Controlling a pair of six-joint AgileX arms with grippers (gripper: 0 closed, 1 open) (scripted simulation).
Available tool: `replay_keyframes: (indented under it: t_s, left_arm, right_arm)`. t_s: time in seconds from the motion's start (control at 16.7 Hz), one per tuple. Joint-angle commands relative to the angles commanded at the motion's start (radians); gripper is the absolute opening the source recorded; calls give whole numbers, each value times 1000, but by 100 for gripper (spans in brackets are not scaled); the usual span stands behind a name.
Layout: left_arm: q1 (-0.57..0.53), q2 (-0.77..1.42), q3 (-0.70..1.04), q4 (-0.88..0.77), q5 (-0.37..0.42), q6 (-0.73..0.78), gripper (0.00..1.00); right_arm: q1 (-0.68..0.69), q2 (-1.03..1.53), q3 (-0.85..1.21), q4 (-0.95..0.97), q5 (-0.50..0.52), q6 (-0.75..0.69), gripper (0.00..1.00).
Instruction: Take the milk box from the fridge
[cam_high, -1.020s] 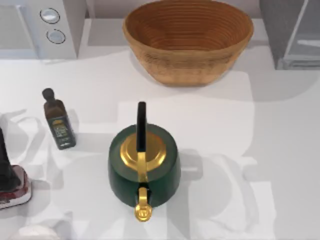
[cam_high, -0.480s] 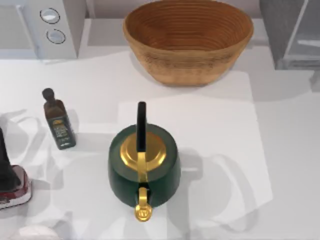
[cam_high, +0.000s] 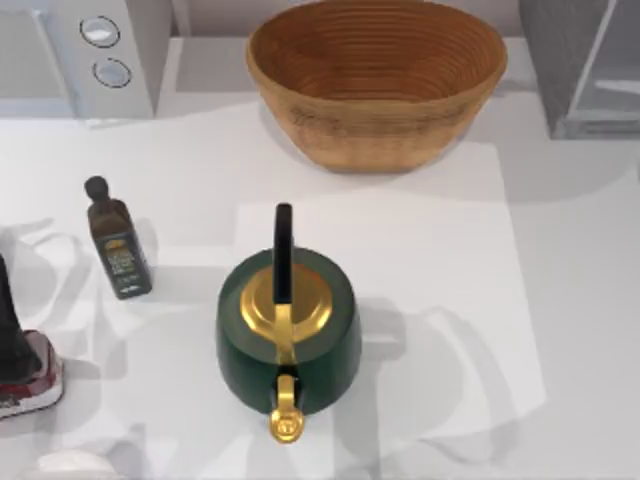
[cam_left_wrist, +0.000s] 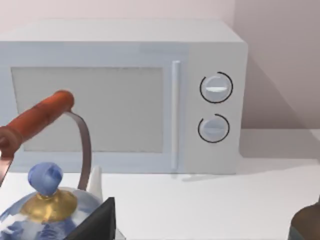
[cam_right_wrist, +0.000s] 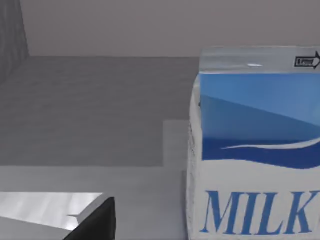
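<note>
Risk of toppling the white, blue-topped milk box (cam_right_wrist: 255, 150) standing close ahead on the dark grey fridge (cam_right_wrist: 90, 110) floor if advanced off-centre; gripper opening impossible to tell.

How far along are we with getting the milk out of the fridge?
Early. The fridge door looks open at the top view's right rear. The right wrist view looks into grey walls at the milk box close ahead, not yet gripped. Grasping and lifting it out remain.

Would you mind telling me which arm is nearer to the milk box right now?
Right. Its wrist camera looks at the milk box from close up, on a grey floor. The left arm's wrist camera faces the white appliance with two knobs instead.
</note>
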Motion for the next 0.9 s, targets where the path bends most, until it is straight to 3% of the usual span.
replay_keyframes:
  t_s: [0.36,0.66,0.9]
  left_arm:
    - [0,0,0,0,0,0,100]
    - [0,0,0,0,0,0,100]
    - [0,0,0,0,0,0,100]
  right_arm:
    - [91,38,113,-74,89,8,100]
    - [49,142,269,-126,52,3,100]
    - [35,151,280,-129,41,2,100]
